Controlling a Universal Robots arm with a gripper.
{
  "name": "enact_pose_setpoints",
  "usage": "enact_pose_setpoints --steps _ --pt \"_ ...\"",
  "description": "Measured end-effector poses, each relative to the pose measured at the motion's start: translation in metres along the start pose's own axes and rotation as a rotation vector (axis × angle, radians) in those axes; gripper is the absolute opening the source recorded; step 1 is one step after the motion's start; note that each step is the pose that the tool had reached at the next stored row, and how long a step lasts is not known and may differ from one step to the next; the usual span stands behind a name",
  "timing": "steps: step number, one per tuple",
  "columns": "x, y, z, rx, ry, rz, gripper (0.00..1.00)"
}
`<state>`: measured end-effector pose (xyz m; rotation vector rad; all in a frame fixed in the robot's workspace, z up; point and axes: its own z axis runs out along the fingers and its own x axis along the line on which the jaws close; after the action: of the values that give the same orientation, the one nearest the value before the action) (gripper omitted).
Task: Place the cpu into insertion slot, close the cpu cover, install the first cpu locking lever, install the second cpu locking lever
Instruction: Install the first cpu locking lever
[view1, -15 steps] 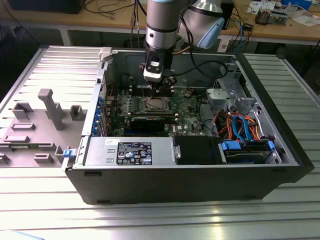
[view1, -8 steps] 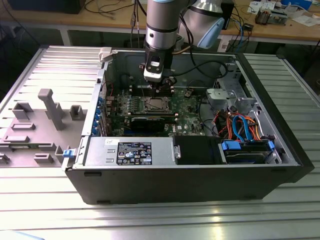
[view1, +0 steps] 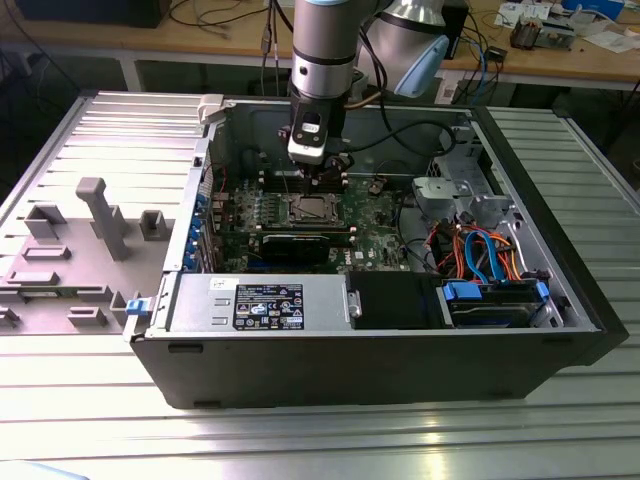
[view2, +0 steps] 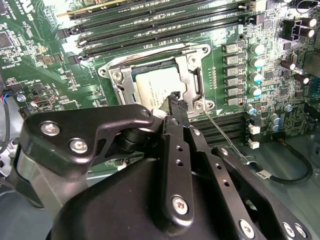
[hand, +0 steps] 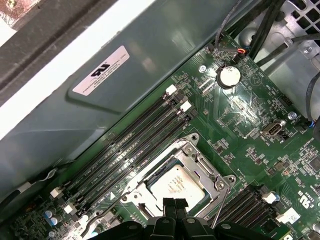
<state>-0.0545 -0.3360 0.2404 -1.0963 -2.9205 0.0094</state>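
One end effector (hand: 174, 204), fingers pressed together w/ nothing between, hung just over the cpu (hand: 176, 185). Cpu sat in the slot (view2: 129, 84), cover (view2: 192, 75) down around it.

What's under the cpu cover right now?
The cpu sits under the closed cpu cover, its silver top showing through the window. The insertion slot's pin field beneath it is covered. The end effector hovers at the cover's edge.

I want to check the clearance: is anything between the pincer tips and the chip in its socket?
In the first wrist view the pincer sits at the edge of the chip; nothing lies between them.
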Motion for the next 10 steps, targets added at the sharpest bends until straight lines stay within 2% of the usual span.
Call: enact_pose_setpoints --steps 10 --pt "0.0 0.0 0.0 0.0002 -0.0002 -0.011 0.11"
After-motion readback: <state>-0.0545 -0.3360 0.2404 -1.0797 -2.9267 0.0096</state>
